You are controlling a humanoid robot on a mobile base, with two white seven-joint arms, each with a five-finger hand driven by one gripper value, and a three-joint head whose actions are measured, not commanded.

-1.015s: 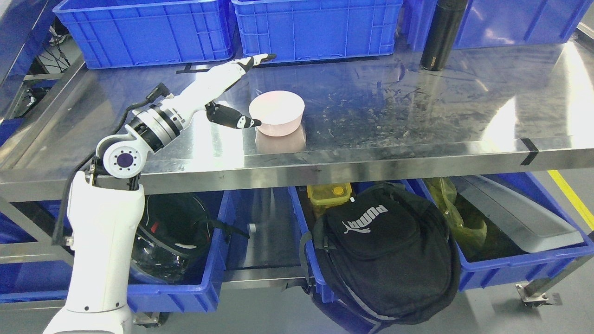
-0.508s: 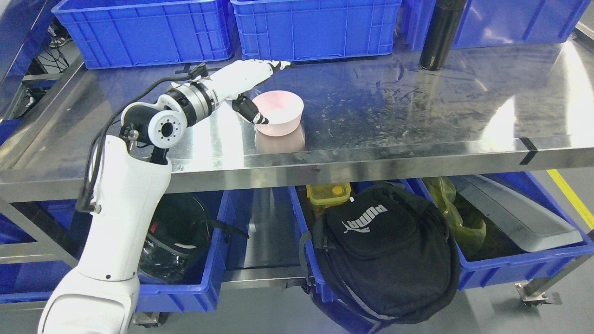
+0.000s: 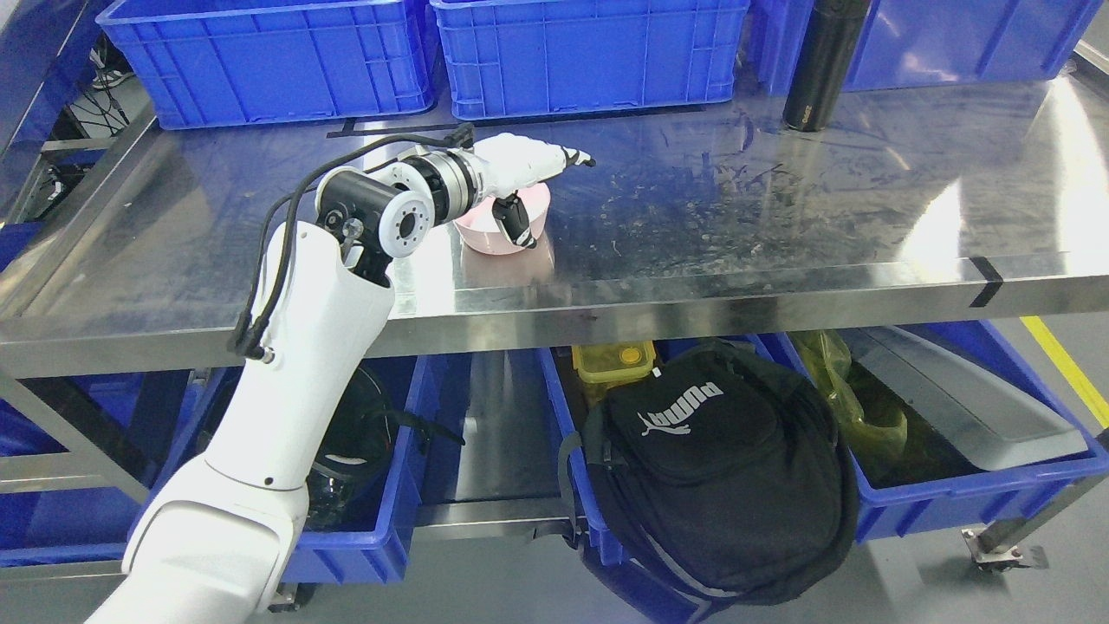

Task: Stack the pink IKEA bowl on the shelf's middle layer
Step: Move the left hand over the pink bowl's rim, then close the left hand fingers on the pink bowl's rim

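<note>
One arm only is working, the left one, which rises from the lower left of the frame to the steel shelf (image 3: 780, 217) at the centre. Near the bottom edge, under this shelf, lie a black backpack (image 3: 710, 468) and a blue bin (image 3: 970, 494); they take no part.

The left hand (image 3: 520, 186) lies over the pink bowl (image 3: 507, 230), a little left of the frame's centre. Its thumb (image 3: 520, 227) hangs down on the near wall of the bowl and its fingers (image 3: 572, 158) reach over the far rim, not yet closed; whether they already touch the rim, I cannot tell. I judge that the grasp is only now beginning. To do it well, the fingers should come down inside or behind the rim before the thumb presses, because the steel is smooth and a push from one side could make the bowl slide. A lift should come only after both sides pinch.

Compared with half a second ago, the hand has moved from the bowl's left side to above it, and the thumb now points down.

Far behind, at the upper edge, stand blue crates (image 3: 589, 52) and a black bottle (image 3: 819, 69).
</note>
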